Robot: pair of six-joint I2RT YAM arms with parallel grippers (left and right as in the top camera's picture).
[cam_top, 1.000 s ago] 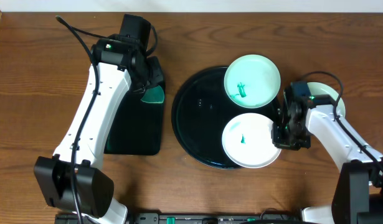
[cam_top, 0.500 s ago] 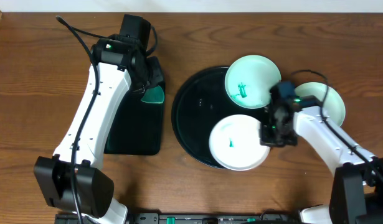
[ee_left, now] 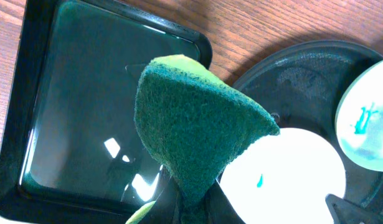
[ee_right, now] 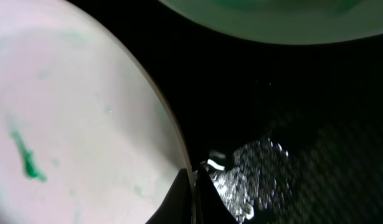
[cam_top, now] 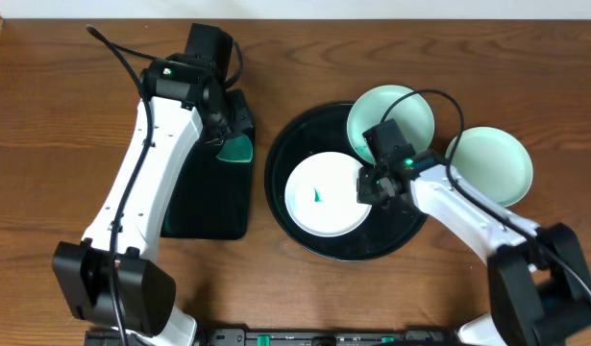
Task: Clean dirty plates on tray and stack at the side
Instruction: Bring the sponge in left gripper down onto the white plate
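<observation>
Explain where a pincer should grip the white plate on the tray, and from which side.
Pinch the rim at its right edge, coming from the right. The white plate lies flat in the tray, so only its thin raised rim offers a hold. The right pincer grips at that edge, while the left pincer is busy with the sponge.
</observation>
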